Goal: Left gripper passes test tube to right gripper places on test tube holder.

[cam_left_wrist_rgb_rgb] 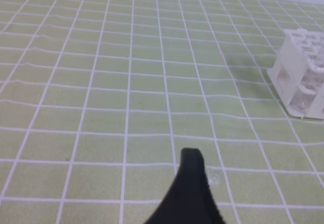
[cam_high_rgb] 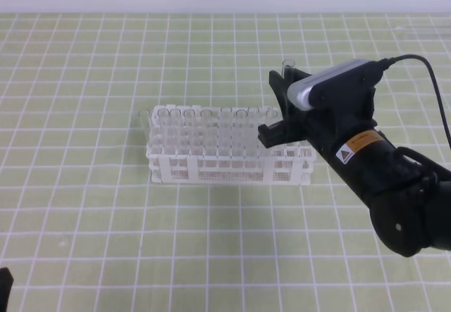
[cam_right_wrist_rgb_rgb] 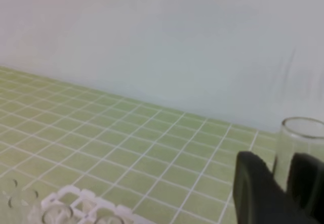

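The test tube (cam_high_rgb: 287,66) stands upright between the black fingers of my right gripper (cam_high_rgb: 273,105), which is shut on it just over the right end of the test tube holder (cam_high_rgb: 225,163). In the right wrist view the tube's rimmed mouth (cam_right_wrist_rgb_rgb: 299,133) rises above the right gripper (cam_right_wrist_rgb_rgb: 281,183), with the white holder (cam_right_wrist_rgb_rgb: 76,204) below at the left. Of my left gripper only one black finger (cam_left_wrist_rgb_rgb: 191,183) shows, low over the mat with nothing against it; the holder (cam_left_wrist_rgb_rgb: 304,77) lies far to its right.
Several clear tubes (cam_high_rgb: 190,118) stand in the holder's back row. A green gridded mat (cam_high_rgb: 106,220) covers the table, and a pale wall (cam_right_wrist_rgb_rgb: 152,42) rises behind it. A black corner (cam_high_rgb: 4,284) shows at the bottom left edge of the high view.
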Controlling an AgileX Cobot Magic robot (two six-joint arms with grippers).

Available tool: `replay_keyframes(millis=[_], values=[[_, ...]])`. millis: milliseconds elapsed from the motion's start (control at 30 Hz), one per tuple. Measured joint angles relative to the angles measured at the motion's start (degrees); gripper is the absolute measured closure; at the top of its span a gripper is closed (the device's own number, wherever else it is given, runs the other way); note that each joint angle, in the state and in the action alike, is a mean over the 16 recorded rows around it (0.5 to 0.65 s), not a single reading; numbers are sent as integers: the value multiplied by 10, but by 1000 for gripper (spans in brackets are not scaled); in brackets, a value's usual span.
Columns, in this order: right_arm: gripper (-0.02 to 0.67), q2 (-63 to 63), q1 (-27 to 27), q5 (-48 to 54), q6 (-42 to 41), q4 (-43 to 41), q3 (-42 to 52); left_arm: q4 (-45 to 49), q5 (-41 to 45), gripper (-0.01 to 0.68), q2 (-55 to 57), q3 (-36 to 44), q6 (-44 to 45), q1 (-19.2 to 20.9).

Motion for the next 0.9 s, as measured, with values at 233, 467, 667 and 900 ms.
replay_keyframes(millis=[233, 467, 667, 900], values=[[554, 11, 0, -3, 3, -7, 0, 0, -1, 151, 0, 0, 0, 0], [554, 15, 0, 1, 3, -14, 0, -1, -1, 151, -2, 1, 0, 0], [554, 21, 0, 3, 2, -15, 0, -1, -1, 151, -5, 1, 0, 0], [554, 30, 0, -3, 2, -14, 0, -2, -2, 151, -8, 2, 0, 0]])
